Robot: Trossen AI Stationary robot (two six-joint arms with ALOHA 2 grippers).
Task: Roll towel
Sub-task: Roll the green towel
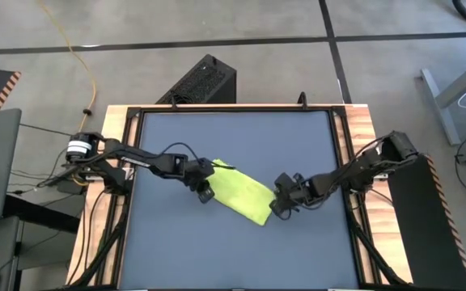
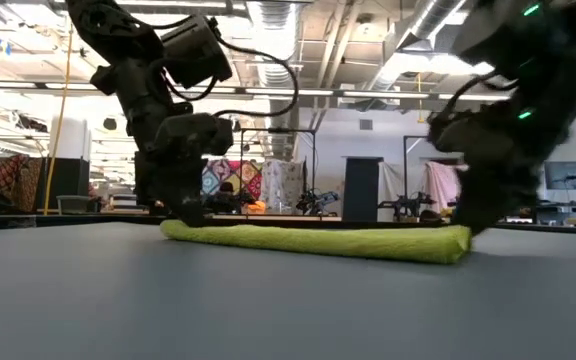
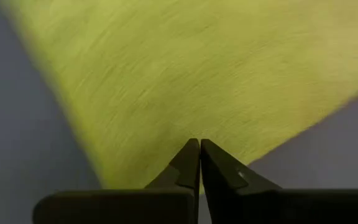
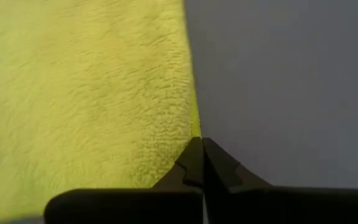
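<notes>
Centrally on the dark table [image 1: 233, 250] lay the towel [image 1: 241, 195], a lime-green cloth folded into a narrow rectangle running diagonally from upper left to lower right in the high view. The left gripper [image 1: 204, 187] stood at the towel's upper-left end and the right gripper [image 1: 279, 204] at its lower-right end. In each wrist view the two dark fingers met tip to tip, fully clenched: the left gripper [image 3: 199, 146] pressed at the cloth's border where towel [image 3: 191, 74] met table, and the right gripper [image 4: 202, 144] sat on the towel's [image 4: 86, 93] long edge. Whether either pair pinched a fold of fabric could not be told.

Bare table surrounded the towel on every side, with the widest open stretch toward the near edge; the wooden frame [image 1: 362, 121] bordered the work surface well apart from the cloth.

The low view alone showed the towel [image 2: 318, 241] lying flat and low, slightly thicker at one end, with both grippers [image 2: 190, 212] [image 2: 465, 222] bearing down on its ends. Only the wrist views revealed the closed fingertips, and only the high view gave the diagonal lie.
</notes>
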